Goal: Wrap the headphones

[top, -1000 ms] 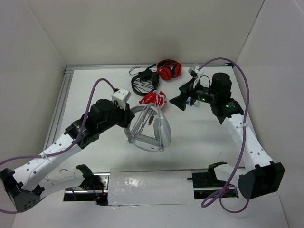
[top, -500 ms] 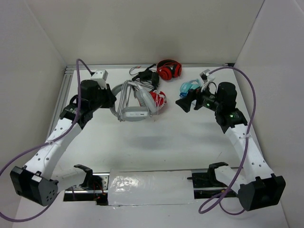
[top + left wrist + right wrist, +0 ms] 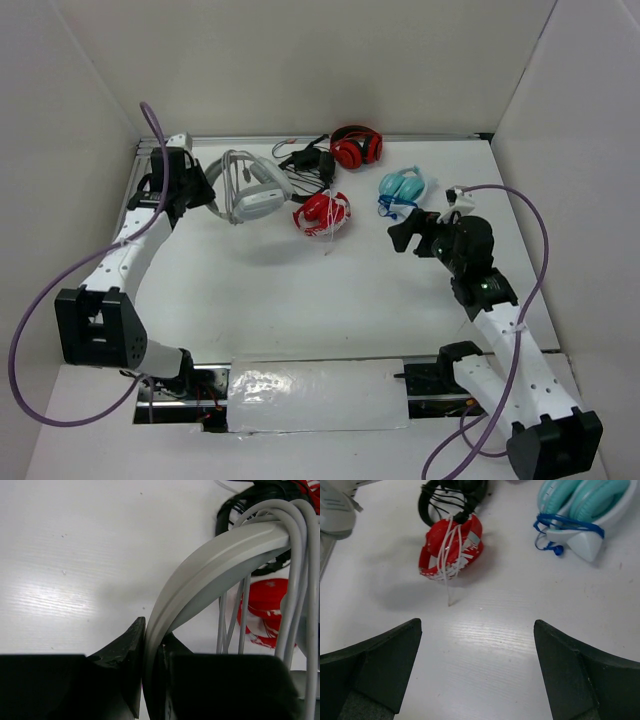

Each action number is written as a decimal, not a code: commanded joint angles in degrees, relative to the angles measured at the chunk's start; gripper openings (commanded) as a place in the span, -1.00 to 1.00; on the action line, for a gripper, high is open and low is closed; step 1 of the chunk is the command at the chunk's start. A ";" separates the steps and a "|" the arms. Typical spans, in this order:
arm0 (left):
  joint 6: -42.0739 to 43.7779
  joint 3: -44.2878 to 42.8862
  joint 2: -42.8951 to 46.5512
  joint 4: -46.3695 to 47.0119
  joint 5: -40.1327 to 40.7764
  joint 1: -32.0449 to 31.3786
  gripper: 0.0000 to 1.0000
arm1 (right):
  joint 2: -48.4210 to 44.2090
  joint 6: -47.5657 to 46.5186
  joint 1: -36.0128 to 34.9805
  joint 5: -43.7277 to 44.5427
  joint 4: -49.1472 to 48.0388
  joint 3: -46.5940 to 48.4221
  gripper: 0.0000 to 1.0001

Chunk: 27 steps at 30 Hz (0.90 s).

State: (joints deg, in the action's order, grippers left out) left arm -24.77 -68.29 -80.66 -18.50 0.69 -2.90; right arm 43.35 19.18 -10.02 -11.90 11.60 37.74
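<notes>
White table (image 3: 300, 290): red pair (image 3: 322, 212), black pair (image 3: 305, 166) beside headphones (image 3: 256, 196).

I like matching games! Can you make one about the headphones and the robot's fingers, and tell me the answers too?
Things:
1. grey-white headphones
2. light blue headphones
3. red headphones in the middle
4. right fingers

States:
A. wound with a white cord
B. spread wide, holding nothing
C. headband pinched by the left fingers
D. wrapped with a blue cord

Pairs: 1-C, 2-D, 3-A, 4-B
</notes>
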 commanded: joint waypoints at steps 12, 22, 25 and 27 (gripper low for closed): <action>5.44 -14.14 -21.27 14.46 -8.95 7.55 -1.00 | 13.85 2.26 -3.07 17.08 -14.32 -1.27 0.99; 7.72 -31.09 -38.23 11.38 -7.63 9.14 -1.00 | 27.21 1.83 -3.69 18.49 -16.42 2.25 0.99; 7.81 -36.62 -43.43 9.81 -5.87 9.31 -1.00 | 28.19 1.48 -3.78 18.84 -17.04 2.52 0.99; 7.72 -38.57 -46.67 9.89 -4.91 9.40 -1.00 | 28.45 1.47 -3.86 19.54 -17.22 2.61 0.99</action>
State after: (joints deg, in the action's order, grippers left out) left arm -16.40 -102.15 -124.51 -11.03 -4.21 6.11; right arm 71.64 21.21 -13.30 5.32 -0.99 37.34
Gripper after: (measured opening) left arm 0.243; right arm 0.994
